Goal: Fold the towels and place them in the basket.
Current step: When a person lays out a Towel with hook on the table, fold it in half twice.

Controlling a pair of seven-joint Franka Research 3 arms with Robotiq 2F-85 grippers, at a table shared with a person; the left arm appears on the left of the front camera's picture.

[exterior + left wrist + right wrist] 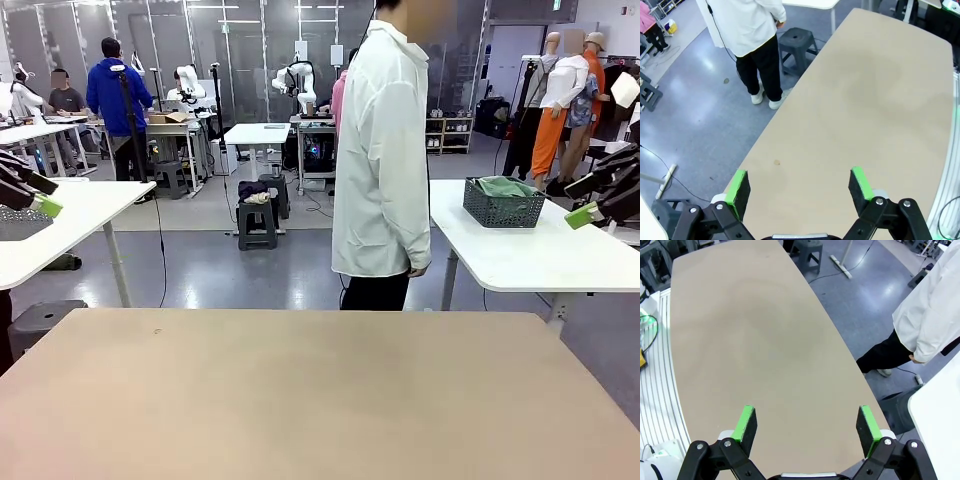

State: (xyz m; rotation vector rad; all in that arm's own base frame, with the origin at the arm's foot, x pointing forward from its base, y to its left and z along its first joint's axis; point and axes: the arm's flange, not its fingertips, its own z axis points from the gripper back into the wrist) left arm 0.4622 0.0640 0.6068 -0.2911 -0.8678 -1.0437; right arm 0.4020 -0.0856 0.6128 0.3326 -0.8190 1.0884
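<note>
The dark mesh basket [503,209] stands on a white side table [530,255] beyond the right of my beige table [300,400]. A mint green towel [505,186] lies bunched inside it. The pale blue-grey towel is out of view. My left gripper [35,195] hangs at the picture's left edge, and its wrist view shows it open [800,180] above bare tabletop. My right gripper [590,200] hangs at the right edge near the basket's table. It too is open [807,420] over the beige surface, with nothing between its fingers.
A person in a white lab coat [382,150] stands just beyond the far edge of my table, arms down at the sides. Another white table [70,225] stands at the left with a grey mesh object [20,222] on it. A dark stool [797,42] sits on the floor.
</note>
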